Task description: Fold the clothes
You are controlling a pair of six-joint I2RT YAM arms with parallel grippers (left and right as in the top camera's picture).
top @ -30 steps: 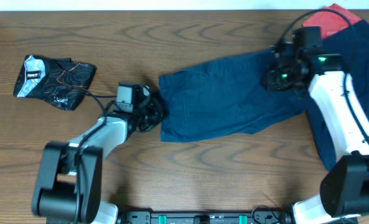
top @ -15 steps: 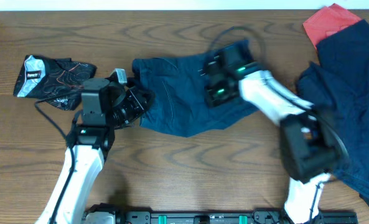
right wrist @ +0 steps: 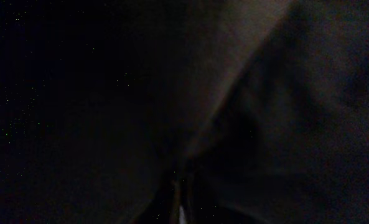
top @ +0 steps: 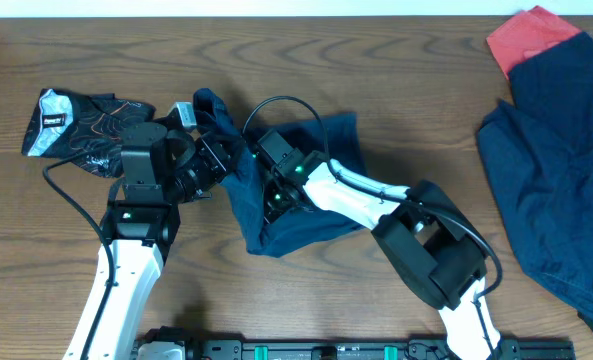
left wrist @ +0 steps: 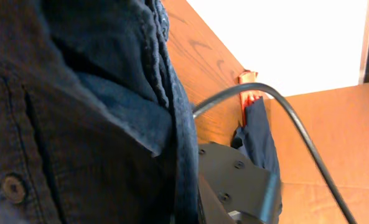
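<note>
A dark navy garment [top: 298, 228] lies bunched at the table's middle. My left gripper [top: 214, 158] is shut on its left edge and holds that edge up off the table. In the left wrist view the navy fabric [left wrist: 78, 124], with a button, covers the jaws. My right gripper [top: 274, 196] is pressed into the same garment, shut on a fold. The right wrist view shows only dark fabric [right wrist: 265, 112]. A second navy garment [top: 561, 170] and a red one [top: 528, 36] lie at the far right.
The small black garment with orange lines and a silver patch [top: 84, 124] lies at the left, just beyond my left arm. Both arms crowd together over the middle. The red and navy garments also show far off in the left wrist view [left wrist: 256, 124].
My right gripper swept from the far right across to the left, reaching over the navy garment to its lifted left part. My left gripper lifted the left edge.
</note>
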